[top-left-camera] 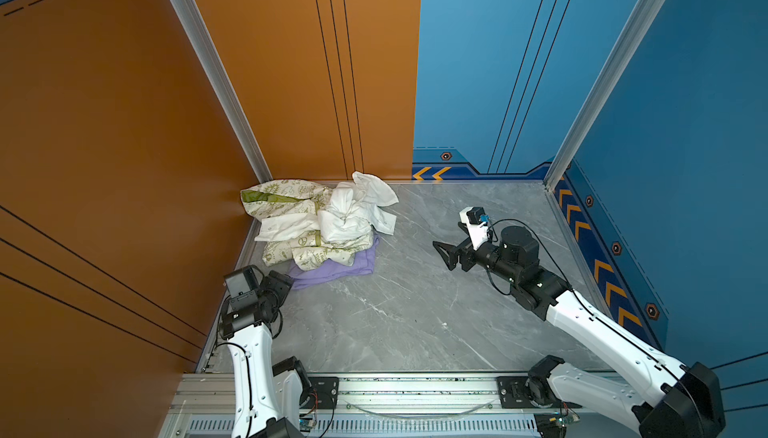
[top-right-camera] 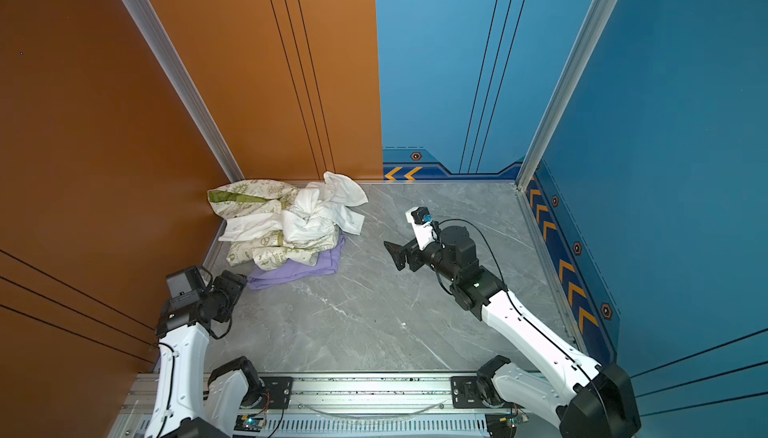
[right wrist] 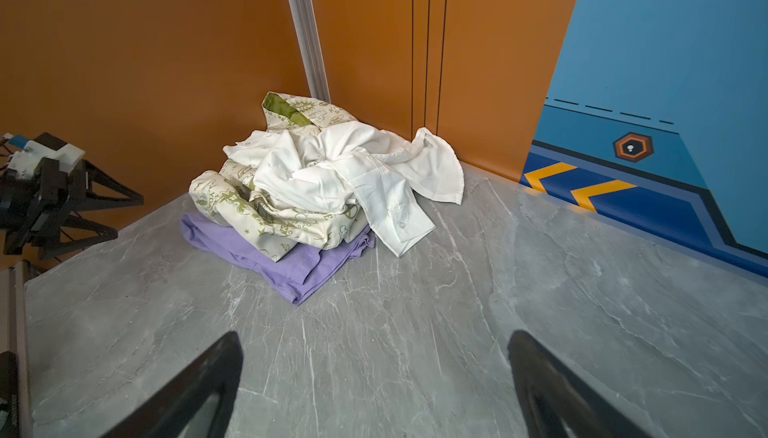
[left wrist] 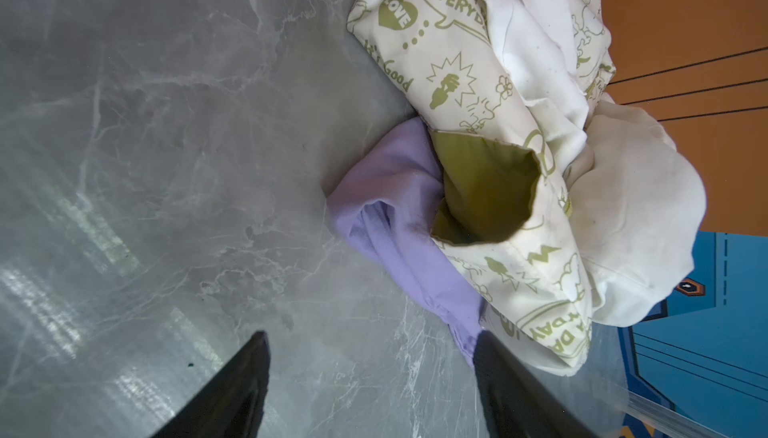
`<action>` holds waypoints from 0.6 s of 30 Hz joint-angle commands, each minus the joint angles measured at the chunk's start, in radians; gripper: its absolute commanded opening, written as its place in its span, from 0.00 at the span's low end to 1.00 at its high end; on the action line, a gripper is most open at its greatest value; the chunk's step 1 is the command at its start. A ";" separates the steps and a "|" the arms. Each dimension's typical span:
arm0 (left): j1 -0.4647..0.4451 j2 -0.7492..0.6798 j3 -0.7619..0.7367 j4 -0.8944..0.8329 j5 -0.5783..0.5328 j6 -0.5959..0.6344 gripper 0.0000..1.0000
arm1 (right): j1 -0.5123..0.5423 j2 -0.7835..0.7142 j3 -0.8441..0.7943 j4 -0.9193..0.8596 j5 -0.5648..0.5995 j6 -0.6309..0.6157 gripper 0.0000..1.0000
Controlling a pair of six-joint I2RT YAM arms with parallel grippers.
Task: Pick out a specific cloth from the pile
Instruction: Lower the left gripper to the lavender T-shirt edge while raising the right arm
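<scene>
Pile (top-left-camera: 324, 228): lavender cloth (right wrist: 307, 276) undermost; cream cloth (left wrist: 457, 62), green print "LOVE", "It's Good"; white shirt (right wrist: 332, 166). Left gripper (left wrist: 372, 334), right gripper (right wrist: 374, 334): jaws spread.

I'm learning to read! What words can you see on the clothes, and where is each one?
"LOVE": in a green heart on the cream printed cloth.
"EVERYD", then folded away: in a speech bubble, same cloth.
"Good": beside the heart.
"DAY": in a frame near its other end.
Other green lettering: too folded or blurred to read.
Lavender cloth, white shirt: no text visible.
</scene>
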 commanded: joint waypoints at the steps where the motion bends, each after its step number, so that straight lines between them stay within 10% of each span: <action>1: 0.043 0.024 -0.011 0.054 0.130 -0.027 0.77 | 0.020 0.018 0.038 -0.021 -0.011 -0.032 1.00; 18: 0.090 0.338 0.059 0.118 0.201 0.002 0.76 | 0.043 0.024 -0.025 0.020 -0.021 -0.034 1.00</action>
